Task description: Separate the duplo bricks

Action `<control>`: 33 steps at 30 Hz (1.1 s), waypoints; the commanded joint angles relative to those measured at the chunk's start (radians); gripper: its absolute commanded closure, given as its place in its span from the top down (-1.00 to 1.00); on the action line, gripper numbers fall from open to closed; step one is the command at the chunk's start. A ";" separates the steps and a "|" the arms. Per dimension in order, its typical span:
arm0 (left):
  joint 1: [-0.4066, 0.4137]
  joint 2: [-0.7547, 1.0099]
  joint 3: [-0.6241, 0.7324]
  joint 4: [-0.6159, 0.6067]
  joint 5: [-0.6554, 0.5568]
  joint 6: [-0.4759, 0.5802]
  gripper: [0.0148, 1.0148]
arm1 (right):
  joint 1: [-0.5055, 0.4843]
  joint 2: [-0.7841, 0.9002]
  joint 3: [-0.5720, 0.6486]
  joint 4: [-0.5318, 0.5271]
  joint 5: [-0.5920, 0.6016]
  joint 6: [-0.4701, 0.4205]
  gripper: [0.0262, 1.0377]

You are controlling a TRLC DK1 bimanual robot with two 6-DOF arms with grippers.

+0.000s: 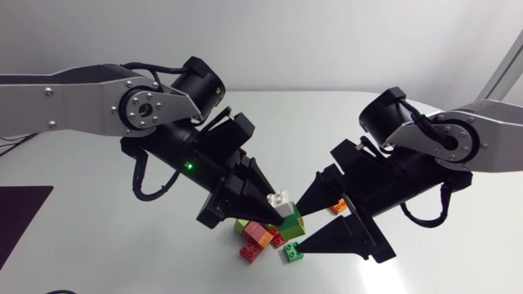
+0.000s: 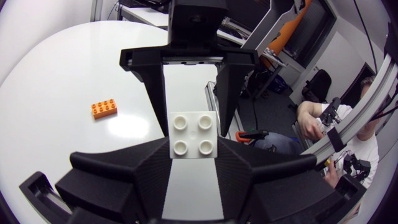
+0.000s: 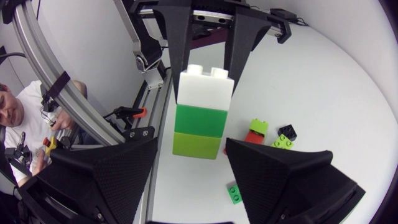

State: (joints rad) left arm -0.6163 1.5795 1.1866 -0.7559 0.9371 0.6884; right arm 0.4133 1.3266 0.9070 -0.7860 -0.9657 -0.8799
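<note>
The left gripper [image 2: 193, 152] is closed on a white square plastic brick with four round studs [image 2: 193, 134]. Its two black fingers press this brick from two opposite sides. The right gripper [image 3: 191, 143] stands wide open. Its fingers are on either side of the lower part of the stack and do not hold anything.

The white brick is the top of a short stack of three. Under it sits a mid-green brick [image 3: 199, 120], and under that one a lime-green brick [image 3: 198, 145]. The stack is between the two grippers, near the middle of the white round table [image 1: 98, 237]. Its long axis goes from the lime-green end at the right gripper to the white end at the left gripper. The studs of the white brick point into the left gripper, toward that arm's wrist. From above, the white end lies at about 11 o'clock from the green end. The lime-green end does not touch the table.

From the stack, an orange flat brick [image 2: 104, 107] lies at about 3 o'clock, apart from it. A small green brick [image 1: 292, 251] lies at 6 o'clock. A red brick [image 1: 251, 252] lies at about 7 o'clock, among some other loose bricks. Well apart at 9 o'clock there is a dark purple mat [image 1: 20, 220] at the table edge.
</note>
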 commanded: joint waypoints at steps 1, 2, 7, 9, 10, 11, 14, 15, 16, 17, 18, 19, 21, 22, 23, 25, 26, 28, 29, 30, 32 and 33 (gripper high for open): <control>-0.011 0.022 0.013 -0.008 0.016 0.026 -0.45 | -0.001 -0.009 0.006 -0.021 -0.011 -0.025 0.46; -0.013 0.020 0.013 -0.008 0.017 0.026 -0.45 | -0.001 -0.009 0.006 -0.021 -0.011 -0.025 0.34; -0.016 0.014 0.010 -0.008 0.017 0.033 -0.45 | 0.004 -0.013 0.004 -0.018 -0.011 -0.018 -0.10; -0.016 0.010 0.005 -0.008 0.017 0.037 -0.45 | 0.001 -0.017 0.001 -0.013 -0.011 -0.011 -0.24; -0.016 0.005 0.002 -0.008 0.017 0.039 -0.45 | -0.001 -0.017 0.000 -0.012 -0.011 -0.010 -0.27; -0.016 -0.001 -0.002 -0.008 0.017 0.040 -0.45 | -0.004 -0.018 -0.002 -0.012 -0.013 -0.010 -0.34; -0.016 -0.015 -0.018 -0.008 0.017 0.045 -0.44 | -0.008 -0.018 -0.008 -0.009 -0.015 -0.008 -0.43; -0.016 -0.018 -0.025 -0.008 0.017 0.049 -0.44 | -0.008 -0.018 -0.010 -0.009 -0.015 -0.008 -0.44; -0.016 -0.021 -0.031 -0.008 0.017 0.051 -0.44 | -0.008 -0.018 -0.011 -0.007 -0.013 -0.008 -0.45; -0.016 -0.023 -0.035 -0.008 0.017 0.053 -0.44 | -0.007 -0.018 -0.013 -0.007 -0.013 -0.008 -0.47; -0.014 -0.024 -0.038 -0.008 0.017 0.054 -0.45 | -0.004 -0.018 -0.014 -0.004 -0.013 -0.008 -0.49; -0.014 -0.026 -0.039 -0.008 0.017 0.056 -0.44 | -0.001 -0.018 -0.019 -0.001 -0.013 -0.007 -0.50; -0.014 -0.027 -0.038 -0.008 0.017 0.056 -0.44 | 0.004 -0.023 -0.030 0.014 -0.007 -0.001 -0.51; -0.014 -0.029 -0.036 -0.008 0.017 0.054 -0.45 | 0.004 -0.024 -0.034 0.027 -0.004 0.009 -0.51; -0.013 -0.033 -0.033 -0.008 0.017 0.053 -0.44 | 0.004 -0.024 -0.037 0.033 0.001 0.015 -0.51; -0.010 -0.041 -0.027 -0.008 0.017 0.048 -0.44 | 0.002 -0.023 -0.042 0.033 0.004 0.016 -0.51; -0.007 -0.046 -0.024 -0.008 0.017 0.048 -0.44 | 0.002 -0.026 -0.043 0.033 0.007 0.021 -0.51; 0.000 -0.059 -0.019 -0.008 0.016 0.048 -0.44 | -0.001 -0.033 -0.046 0.039 0.007 0.039 -0.51; 0.010 -0.065 -0.019 -0.008 0.016 0.049 -0.44 | -0.004 -0.043 -0.049 0.053 0.009 0.056 -0.51; 0.018 -0.073 -0.018 -0.008 0.011 0.049 -0.44 | -0.007 -0.050 -0.053 0.064 0.013 0.073 -0.51; 0.027 -0.090 -0.021 -0.006 -0.008 0.053 -0.44 | -0.010 -0.060 -0.056 0.071 0.019 0.091 -0.51; 0.032 -0.101 -0.025 -0.003 -0.018 0.056 -0.44 | -0.010 -0.063 -0.060 0.079 0.021 0.105 -0.51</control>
State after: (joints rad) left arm -0.6003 1.5188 1.1732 -0.7532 0.9199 0.7128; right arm 0.4122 1.2743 0.8799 -0.7139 -0.9535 -0.8059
